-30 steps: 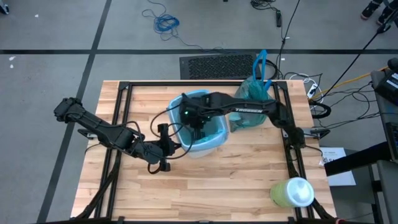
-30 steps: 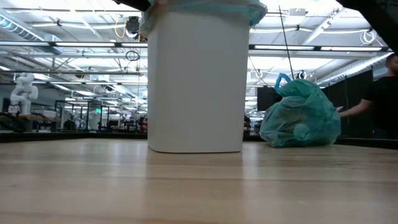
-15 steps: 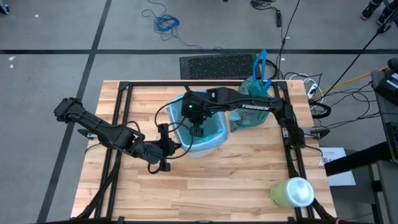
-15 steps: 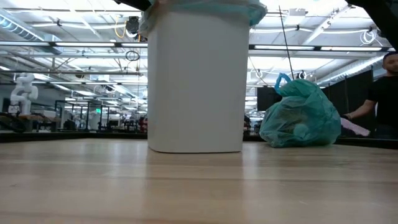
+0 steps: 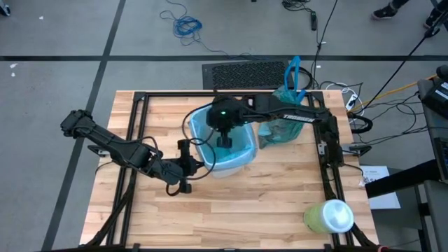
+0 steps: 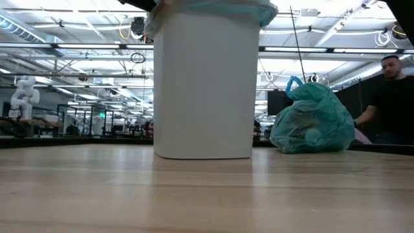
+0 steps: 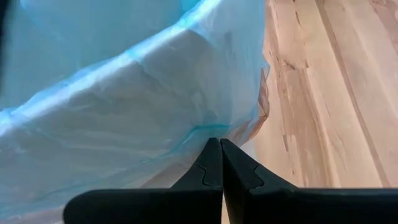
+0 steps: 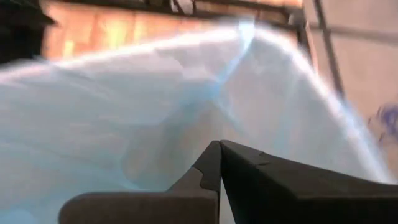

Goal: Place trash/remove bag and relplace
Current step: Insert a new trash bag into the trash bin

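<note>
Item: bin (image 5: 225, 147), white, mid-worktop, lined with the pale sky-blue replacement bag (image 5: 238, 150); its film is draped over the rim.

Item: teal-green bag (image 5: 283, 105), filled and gathered, blue loop handles up, standing by the worktop's far edge toward the right corner, apart from the bin. Removal judged done.

Item: left gripper (image 5: 183, 166), fingers clenched together, against the blue film on the bin's near-left side; whether film is pinched cannot be told.

Item: right gripper (image 5: 225, 140), fingers clenched, empty as far as seen, over the bin's opening inside the new liner.

Remaining, by judgement: seating and smoothing the liner. Trash scraps not visible.
</note>
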Action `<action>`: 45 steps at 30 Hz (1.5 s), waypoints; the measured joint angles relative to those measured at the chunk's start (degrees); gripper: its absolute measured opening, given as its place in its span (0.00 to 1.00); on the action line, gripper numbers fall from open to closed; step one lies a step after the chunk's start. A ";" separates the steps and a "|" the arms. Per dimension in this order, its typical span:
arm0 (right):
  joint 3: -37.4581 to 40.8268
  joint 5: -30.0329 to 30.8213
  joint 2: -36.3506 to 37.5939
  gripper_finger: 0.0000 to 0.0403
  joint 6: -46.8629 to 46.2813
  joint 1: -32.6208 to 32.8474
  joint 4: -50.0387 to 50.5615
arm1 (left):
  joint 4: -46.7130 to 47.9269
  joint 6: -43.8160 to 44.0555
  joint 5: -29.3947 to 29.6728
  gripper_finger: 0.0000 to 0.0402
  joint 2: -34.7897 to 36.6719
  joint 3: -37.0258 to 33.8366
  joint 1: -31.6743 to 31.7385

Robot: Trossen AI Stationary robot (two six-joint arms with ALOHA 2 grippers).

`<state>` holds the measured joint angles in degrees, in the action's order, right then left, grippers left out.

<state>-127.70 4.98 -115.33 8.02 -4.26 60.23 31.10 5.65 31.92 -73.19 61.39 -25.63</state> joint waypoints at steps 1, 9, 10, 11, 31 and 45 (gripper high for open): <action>0.00 0.01 0.79 0.00 1.14 0.15 -0.55 | 0.11 0.00 0.00 0.00 0.00 0.00 0.00; -0.13 3.73 9.75 0.00 13.65 1.95 -0.97 | 0.37 0.27 -0.15 0.00 0.00 0.00 0.02; -0.03 2.84 10.89 0.00 15.16 2.04 1.37 | 0.34 0.26 -0.14 0.00 0.00 0.00 0.02; 0.70 1.48 12.10 0.00 15.34 2.11 2.47 | 0.31 0.26 -0.01 0.00 0.00 0.00 0.02; 67.73 -0.60 58.09 0.00 7.84 2.20 -43.06 | -10.68 -2.55 -6.90 0.00 0.00 0.00 1.97; 75.02 -0.45 63.90 0.00 5.67 2.50 -46.83 | -10.64 -1.66 -13.27 0.00 -0.04 -3.15 4.74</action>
<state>-52.68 4.54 -51.43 13.69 -1.76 13.39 20.46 3.99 18.65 -73.23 58.24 -20.88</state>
